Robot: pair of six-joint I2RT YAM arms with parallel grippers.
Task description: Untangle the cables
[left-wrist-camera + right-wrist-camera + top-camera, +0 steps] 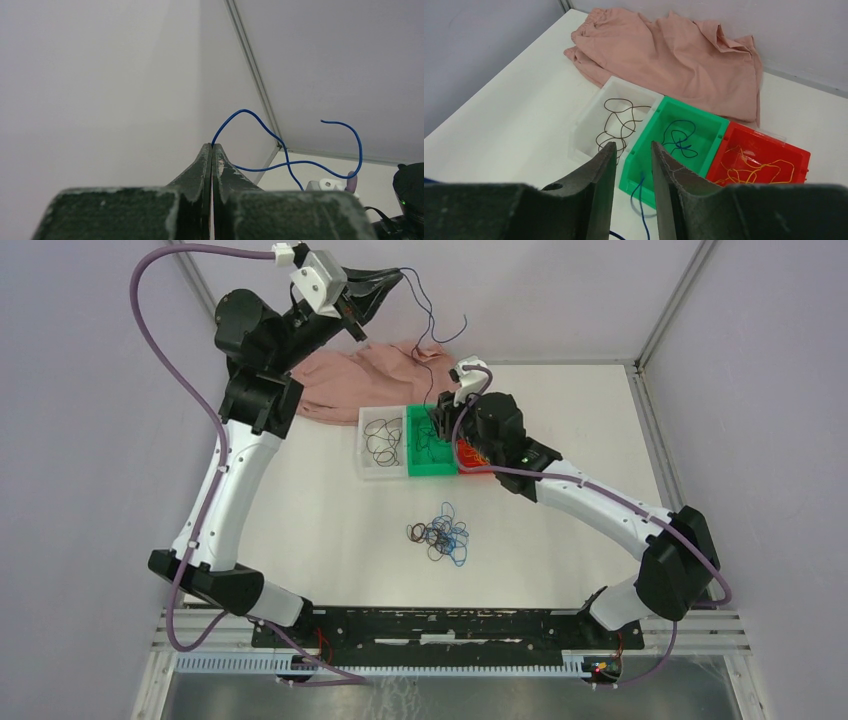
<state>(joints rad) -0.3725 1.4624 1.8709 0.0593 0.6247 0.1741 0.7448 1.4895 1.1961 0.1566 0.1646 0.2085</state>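
Observation:
A tangled pile of blue and dark cables [440, 533] lies on the white table in front of the bins. My left gripper [398, 276] is raised high at the back, shut on one blue cable [430, 308] that dangles from its tips; the left wrist view shows the jaws [212, 145] pinched on that blue cable [300, 162]. My right gripper [440, 425] hovers open over the bins. In the right wrist view its open gripper [633, 143] is empty, and a blue strand [640, 195] hangs over the green bin's near wall below it.
Three bins stand in a row: a white bin [584, 125] with dark strands, a green bin [719, 132] with blue strands, a red bin [801, 155] with orange strands. A pink cloth [350, 380] lies behind them by the back wall.

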